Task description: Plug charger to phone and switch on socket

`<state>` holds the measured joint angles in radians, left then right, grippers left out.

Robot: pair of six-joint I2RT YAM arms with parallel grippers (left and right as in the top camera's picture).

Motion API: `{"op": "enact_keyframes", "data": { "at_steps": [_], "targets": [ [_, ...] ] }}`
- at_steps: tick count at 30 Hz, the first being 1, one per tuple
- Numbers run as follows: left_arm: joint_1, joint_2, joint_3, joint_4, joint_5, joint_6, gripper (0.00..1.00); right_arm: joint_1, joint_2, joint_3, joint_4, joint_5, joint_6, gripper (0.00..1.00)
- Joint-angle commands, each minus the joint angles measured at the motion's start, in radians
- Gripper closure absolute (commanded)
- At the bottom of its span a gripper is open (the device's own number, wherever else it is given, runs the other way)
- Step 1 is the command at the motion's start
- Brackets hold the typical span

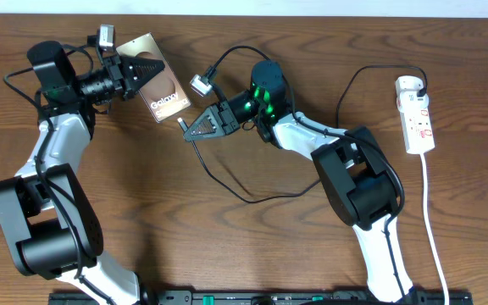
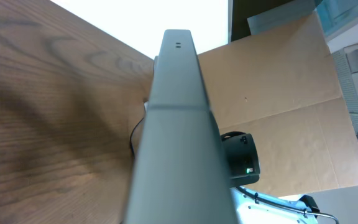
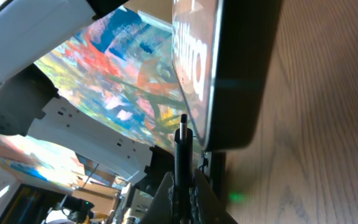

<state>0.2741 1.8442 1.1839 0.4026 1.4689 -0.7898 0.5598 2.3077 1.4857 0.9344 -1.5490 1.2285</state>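
The phone (image 1: 155, 82), a flat slab with a brownish screen and white "Galaxy" text, is held tilted above the table by my left gripper (image 1: 128, 72), which is shut on its upper end. In the left wrist view its grey edge (image 2: 173, 124) fills the middle. My right gripper (image 1: 195, 125) is shut on the charger's black plug (image 3: 182, 146), its tip (image 3: 183, 118) just short of the phone's bottom edge (image 3: 235, 74). The black cable (image 1: 252, 196) loops over the table. The white socket strip (image 1: 417, 114) lies at the far right.
The strip's white cord (image 1: 435, 237) runs toward the front edge at the right. A black lead (image 1: 358, 80) runs from the strip toward the right arm. A small silver camera on my right wrist sits near the phone. Brown cardboard (image 2: 278, 106) stands beyond the table.
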Motion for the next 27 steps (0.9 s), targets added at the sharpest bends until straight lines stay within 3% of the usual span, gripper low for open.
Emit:
{"op": "enact_keyframes", "data": {
  "at_steps": [1,27],
  "targets": [
    [0.004,-0.010,0.011,0.011,0.039,-0.013,0.92,0.004,-0.005,0.005,0.016,-0.011,0.023,0.96],
    [-0.034,-0.010,0.011,0.011,0.069,-0.013,0.92,-0.011,-0.005,0.005,0.035,-0.010,0.021,0.96]
  ]
}}
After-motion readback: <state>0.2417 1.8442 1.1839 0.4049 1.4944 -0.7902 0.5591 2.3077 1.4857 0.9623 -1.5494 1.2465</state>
